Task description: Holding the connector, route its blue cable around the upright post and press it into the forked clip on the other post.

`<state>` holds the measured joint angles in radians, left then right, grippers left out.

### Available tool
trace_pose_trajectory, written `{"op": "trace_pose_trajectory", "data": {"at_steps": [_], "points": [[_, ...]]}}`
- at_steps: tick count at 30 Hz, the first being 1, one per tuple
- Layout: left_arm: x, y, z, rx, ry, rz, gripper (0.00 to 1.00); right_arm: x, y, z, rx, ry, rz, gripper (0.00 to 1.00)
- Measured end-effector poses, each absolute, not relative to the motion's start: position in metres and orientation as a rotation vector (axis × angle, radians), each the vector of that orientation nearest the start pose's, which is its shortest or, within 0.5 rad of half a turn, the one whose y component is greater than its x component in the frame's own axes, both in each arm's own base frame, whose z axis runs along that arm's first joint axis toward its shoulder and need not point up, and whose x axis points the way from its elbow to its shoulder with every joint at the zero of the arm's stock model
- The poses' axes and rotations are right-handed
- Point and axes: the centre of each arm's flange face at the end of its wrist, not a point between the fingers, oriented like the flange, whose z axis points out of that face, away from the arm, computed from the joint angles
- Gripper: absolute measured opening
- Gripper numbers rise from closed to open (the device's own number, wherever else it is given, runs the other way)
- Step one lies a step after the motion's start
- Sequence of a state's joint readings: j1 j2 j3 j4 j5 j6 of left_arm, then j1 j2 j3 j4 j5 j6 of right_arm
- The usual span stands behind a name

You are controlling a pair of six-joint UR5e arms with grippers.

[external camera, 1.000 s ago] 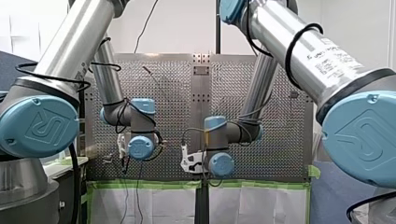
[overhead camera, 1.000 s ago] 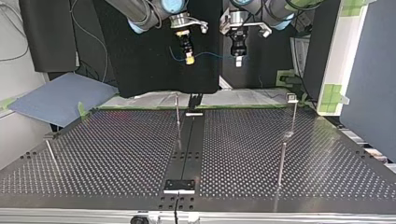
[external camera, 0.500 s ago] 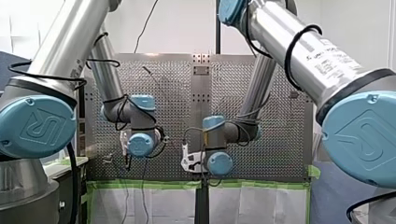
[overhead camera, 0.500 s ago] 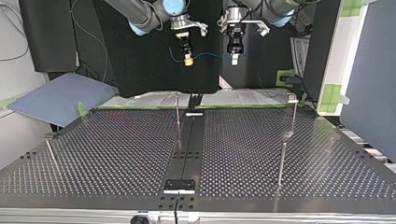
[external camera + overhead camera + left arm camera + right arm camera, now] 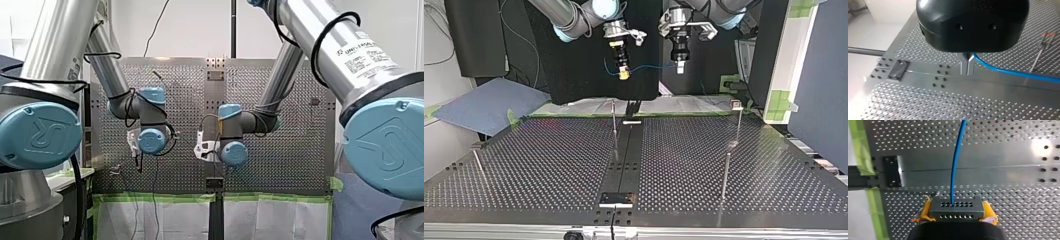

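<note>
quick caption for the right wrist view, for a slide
My right end effector clamps the grey connector between yellow pads, its blue cable running ahead over the perforated table.

Right gripper (image 5: 623, 75), connector (image 5: 957, 208) lower in top view; blue cable (image 5: 649, 66) slants.

A pale wall (image 5: 190, 30) filled the top of the front view, above the perforated table (image 5: 300, 165). Green tape (image 5: 270, 196) edged white sheeting (image 5: 270, 220) along the bottom. In the top view, a black panel (image 5: 574, 75) stood upper centre and a blue-grey board (image 5: 489, 105) lay at left.
</note>
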<state>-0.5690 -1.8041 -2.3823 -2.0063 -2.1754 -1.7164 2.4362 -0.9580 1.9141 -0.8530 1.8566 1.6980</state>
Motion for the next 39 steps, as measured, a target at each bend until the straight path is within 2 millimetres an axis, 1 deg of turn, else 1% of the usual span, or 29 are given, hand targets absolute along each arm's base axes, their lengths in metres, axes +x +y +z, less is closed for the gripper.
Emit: {"op": "trace_pose_trajectory", "data": {"at_steps": [3,9,13,17,24,29,37,39], "points": [[0.287,-0.272,0.156,-0.192,1.474,-0.126,0.00,0.492,-0.284,0.095,1.670,-1.020,1.631,0.00],[0.296,-0.275,0.182,-0.220,1.443,-0.141,0.00,0.497,-0.304,0.133,1.638,-0.982,1.667,0.00],[0.300,-0.275,0.198,-0.240,1.423,-0.142,0.00,0.503,-0.315,0.162,1.610,-0.959,1.692,0.00],[0.302,-0.271,0.215,-0.281,1.406,-0.138,0.00,0.508,-0.323,0.191,1.581,-0.944,1.719,0.00],[0.304,-0.263,0.237,-0.328,1.385,-0.130,0.00,0.513,-0.335,0.241,1.533,-0.911,1.760,0.00],[0.306,-0.257,0.258,-0.365,1.363,-0.116,0.00,0.516,-0.341,0.286,1.497,-0.879,1.802,0.00],[0.311,-0.247,0.286,-0.420,1.328,-0.093,0.00,0.518,-0.340,0.364,1.442,-0.811,1.874,0.00],[0.315,-0.245,0.292,-0.436,1.321,-0.082,0.00,0.519,-0.340,0.376,1.440,-0.799,1.884,0.00]]}}
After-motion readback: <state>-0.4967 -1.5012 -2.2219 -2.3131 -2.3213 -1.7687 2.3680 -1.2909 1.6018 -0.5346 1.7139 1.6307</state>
